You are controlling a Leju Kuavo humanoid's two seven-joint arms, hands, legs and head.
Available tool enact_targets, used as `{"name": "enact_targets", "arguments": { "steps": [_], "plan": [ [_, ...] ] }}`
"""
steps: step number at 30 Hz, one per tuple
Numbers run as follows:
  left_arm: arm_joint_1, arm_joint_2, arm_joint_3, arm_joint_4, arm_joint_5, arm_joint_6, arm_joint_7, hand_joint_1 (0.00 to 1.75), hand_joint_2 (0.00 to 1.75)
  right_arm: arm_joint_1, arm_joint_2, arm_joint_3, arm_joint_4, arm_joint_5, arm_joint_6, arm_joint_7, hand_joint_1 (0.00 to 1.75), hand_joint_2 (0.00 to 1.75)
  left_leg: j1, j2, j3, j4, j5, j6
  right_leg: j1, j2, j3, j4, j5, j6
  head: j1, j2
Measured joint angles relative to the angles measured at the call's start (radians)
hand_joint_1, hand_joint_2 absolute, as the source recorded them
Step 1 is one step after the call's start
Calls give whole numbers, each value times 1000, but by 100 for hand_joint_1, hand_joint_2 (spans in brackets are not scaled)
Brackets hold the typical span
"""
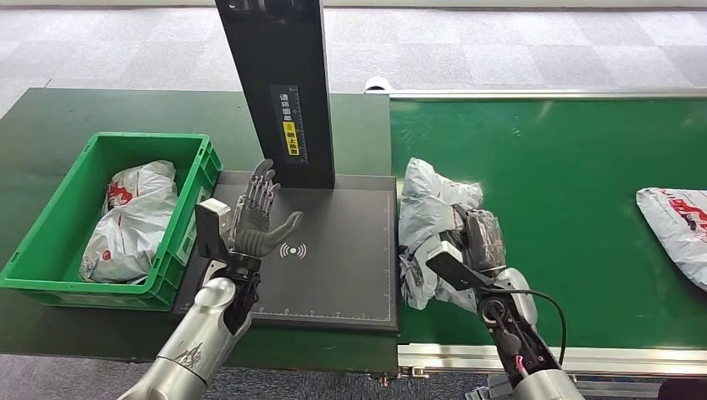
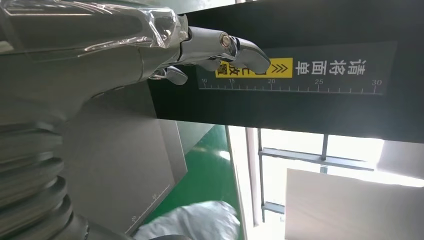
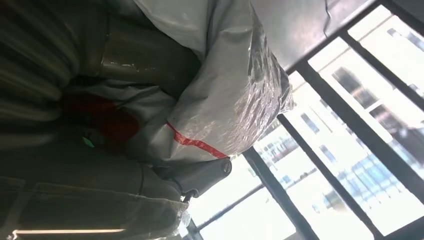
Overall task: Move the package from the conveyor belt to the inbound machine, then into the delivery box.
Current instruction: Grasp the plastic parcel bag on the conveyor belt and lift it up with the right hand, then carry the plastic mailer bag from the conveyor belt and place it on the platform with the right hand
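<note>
The package (image 1: pixel 429 221), a crumpled grey-white plastic mailer, sits at the left end of the conveyor belt (image 1: pixel 567 183), just beside the dark platform of the inbound machine (image 1: pixel 333 267). The right hand (image 1: pixel 479 237) is wrapped around it from the near side, fingers closed on the bag. In the right wrist view the bag (image 3: pixel 225 100) bulges past the thumb and shows a red stripe on its plastic that the head view does not reveal.

The left hand (image 1: pixel 260 218) hovers above the platform's left part, fingers spread and holding nothing. Its wrist view shows the machine's black column (image 2: pixel 320 105) close up, with a yellow label and a ruler scale.

As a judgement, the task is at its start: the package is grasped but not yet on the machine, and the transfer to the green delivery box (image 1: pixel 50 242), far left on the desk (image 1: pixel 50 117), remains. That box already holds a similar bag (image 1: pixel 133 221). Another bag (image 1: pixel 679 229) lies at the belt's right.
</note>
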Motion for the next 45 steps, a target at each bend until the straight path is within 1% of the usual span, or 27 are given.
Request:
{"name": "enact_targets", "arguments": {
  "steps": [5,8,11,13,14,17,19,24,30,34,45],
  "plan": [
    [-15,-3,0,15,0,12,-17,0,175,85,-23,2,-201,-143,-173,-16,175,175,0,0,0,0,0,0,0,0,0,0,0,0,0,0],
    [-26,-3,0,22,-5,25,-22,0,175,119,-35,2,-326,-169,-226,-17,175,175,0,1,0,0,0,0,0,0,0,0,0,0,0,0],
    [-37,-5,0,31,-5,37,-26,0,175,142,-37,-13,-436,-155,-232,-17,175,175,0,1,0,0,0,0,0,0,0,0,0,0,0,0],
    [-41,-6,0,34,-14,76,-44,0,175,156,-35,-27,-494,-150,-232,-17,175,175,0,0,0,0,0,0,0,0,0,0,0,0,0,0],
    [-41,-7,1,34,-23,116,-62,0,175,162,-34,-34,-521,-148,-232,-17,175,175,0,0,0,0,0,0,0,0,0,0,0,0,0,0],
    [-39,-14,16,24,-42,279,-147,0,175,184,-29,-57,-596,-134,-232,-17,175,175,0,1,-1,0,0,0,0,0,0,0,0,0,0,0],
    [-33,-18,33,-5,-30,354,-182,0,175,197,-26,-70,-640,-126,-232,-17,175,175,0,0,-1,0,0,0,0,0,0,0,0,0,0,0],
    [-11,-24,68,-91,-9,413,-195,0,175,217,-22,-84,-726,-91,-232,-17,175,175,0,0,-1,0,0,0,0,0,0,0,0,0,0,0],
    [27,-28,102,-233,-66,543,-197,0,175,235,-16,-86,-835,49,-232,-17,175,175,0,0,-1,0,0,0,0,0,0,0,0,0,0,0],
    [44,-28,108,-302,-78,569,-198,0,175,235,-15,-76,-862,105,-232,-17,175,175,0,0,-1,0,0,0,0,0,0,0,0,0,0,0],
    [60,-28,114,-361,-78,584,-198,0,175,233,-18,-60,-875,112,-232,-17,175,175,0,0,-1,0,0,0,0,0,0,0,0,0,0,0]
  ]
}}
